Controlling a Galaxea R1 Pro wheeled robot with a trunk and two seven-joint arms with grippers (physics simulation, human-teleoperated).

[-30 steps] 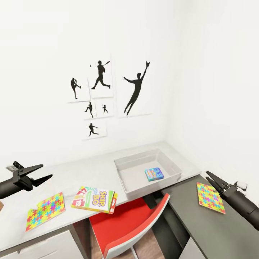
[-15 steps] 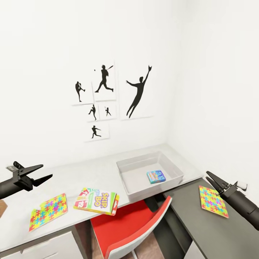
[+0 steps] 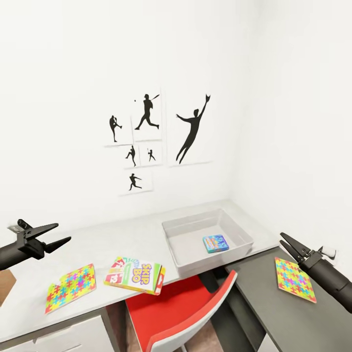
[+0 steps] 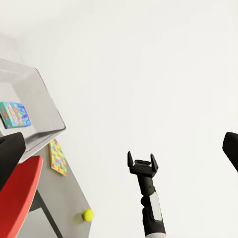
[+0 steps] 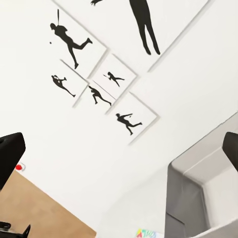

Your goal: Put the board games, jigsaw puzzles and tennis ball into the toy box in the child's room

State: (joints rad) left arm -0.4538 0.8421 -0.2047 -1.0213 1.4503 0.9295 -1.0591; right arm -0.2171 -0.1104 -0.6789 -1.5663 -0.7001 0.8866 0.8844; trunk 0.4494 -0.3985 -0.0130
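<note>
The grey toy box (image 3: 195,267) stands on the table (image 3: 122,239) by the corner, with a small blue board game (image 3: 215,243) inside. A Skip-Bo board game (image 3: 134,275) and a jigsaw puzzle (image 3: 71,287) lie near the table's front edge. A second jigsaw puzzle (image 3: 295,279) lies on the dark cabinet (image 3: 264,313). The tennis ball (image 4: 88,214) sits on that cabinet top nearer me than the puzzle (image 4: 58,157). My left gripper (image 3: 63,232) hovers open above the table's left end. My right gripper (image 3: 282,237) is open over the cabinet. The bed is out of view.
A red chair (image 3: 186,308) is tucked under the table below the toy box. Baseball silhouette pictures (image 3: 146,142) hang on the white wall behind. White walls close in the corner at the right. White drawers (image 3: 58,337) sit under the table's left part.
The whole picture has slid right and slightly down, so the camera has moved. Both grippers keep their places in the view, and no toy has shifted.
</note>
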